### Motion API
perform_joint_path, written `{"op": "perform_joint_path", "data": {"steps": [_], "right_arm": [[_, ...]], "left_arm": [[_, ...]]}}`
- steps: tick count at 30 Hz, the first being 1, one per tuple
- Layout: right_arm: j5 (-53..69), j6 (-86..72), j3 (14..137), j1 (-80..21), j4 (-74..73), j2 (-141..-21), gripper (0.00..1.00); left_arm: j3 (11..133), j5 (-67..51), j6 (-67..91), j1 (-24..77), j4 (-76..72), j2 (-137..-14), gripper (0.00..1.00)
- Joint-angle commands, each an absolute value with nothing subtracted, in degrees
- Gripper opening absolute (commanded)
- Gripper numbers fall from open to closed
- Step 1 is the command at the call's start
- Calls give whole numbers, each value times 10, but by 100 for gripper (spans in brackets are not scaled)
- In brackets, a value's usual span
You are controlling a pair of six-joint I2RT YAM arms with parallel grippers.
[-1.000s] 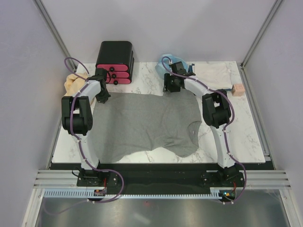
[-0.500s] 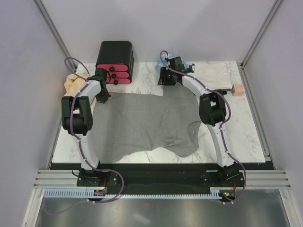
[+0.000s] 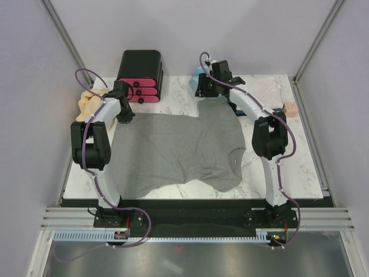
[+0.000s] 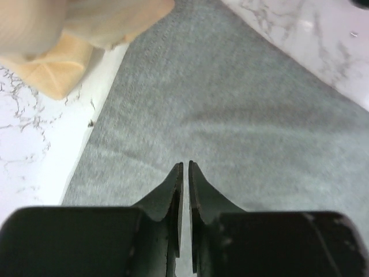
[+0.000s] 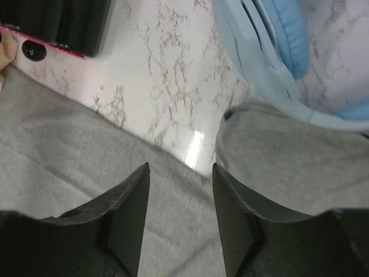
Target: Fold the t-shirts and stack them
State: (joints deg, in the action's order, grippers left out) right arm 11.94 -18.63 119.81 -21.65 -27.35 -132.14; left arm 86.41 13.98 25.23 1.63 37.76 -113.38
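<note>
The large heather-grey t-shirt (image 3: 173, 153) lies spread flat across the middle of the table. My left gripper (image 3: 125, 117) hovers at its far left corner, jaws almost together with nothing between them (image 4: 184, 165); grey cloth (image 4: 242, 109) fills that view. My right gripper (image 3: 202, 92) is open and empty over the shirt's far edge (image 5: 180, 167), with a grey sleeve (image 5: 288, 156) to its right. A crumpled tan-yellow shirt (image 3: 89, 103) sits at the far left (image 4: 52, 75). A whitish shirt (image 3: 259, 89) lies at the far right.
A black box with pink drawers (image 3: 140, 75) stands at the back left, its corner in the right wrist view (image 5: 57, 23). A light-blue coiled hose (image 3: 199, 72) (image 5: 271, 46) lies behind the right gripper. A small pink block (image 3: 290, 109) sits near the right edge.
My right gripper has moved back from the shirt's far edge towards the hose. The left arm has shifted only slightly. The grey shirt lies as before.
</note>
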Motion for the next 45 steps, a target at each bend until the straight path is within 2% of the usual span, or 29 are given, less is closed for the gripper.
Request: {"op": "perform_joint_path", "data": {"steps": [1,9,12,18,22,25,32,40,45], "right_arm": [[88,-161,1123,-219,-319,-1185,57],[64,-186,786,-223,-394,-903,59],[67,-197,717,-235,-443,-814,59],[37,-297,636,-303,-546,-715,54],[15,-377,596,-384,-560,-661,56],[36,-455,544,-392,-532,-599,63],[-11,-623,426,-395,-509,-379,61],[-26,-623,453,-395,-586,-361,60],[-8,-643,438,-395,-612,-302,60]], "left_arm": [[843,119,267,40,385,-1039,18],[742,81,274,64,410,-910,21],[710,76,272,72,420,-851,23],[680,70,269,74,440,-784,24],[677,84,262,75,446,-760,24],[686,81,265,75,448,-759,24],[685,48,284,78,448,-749,23],[685,43,290,103,449,-763,23],[700,60,295,127,448,-777,23]]}}
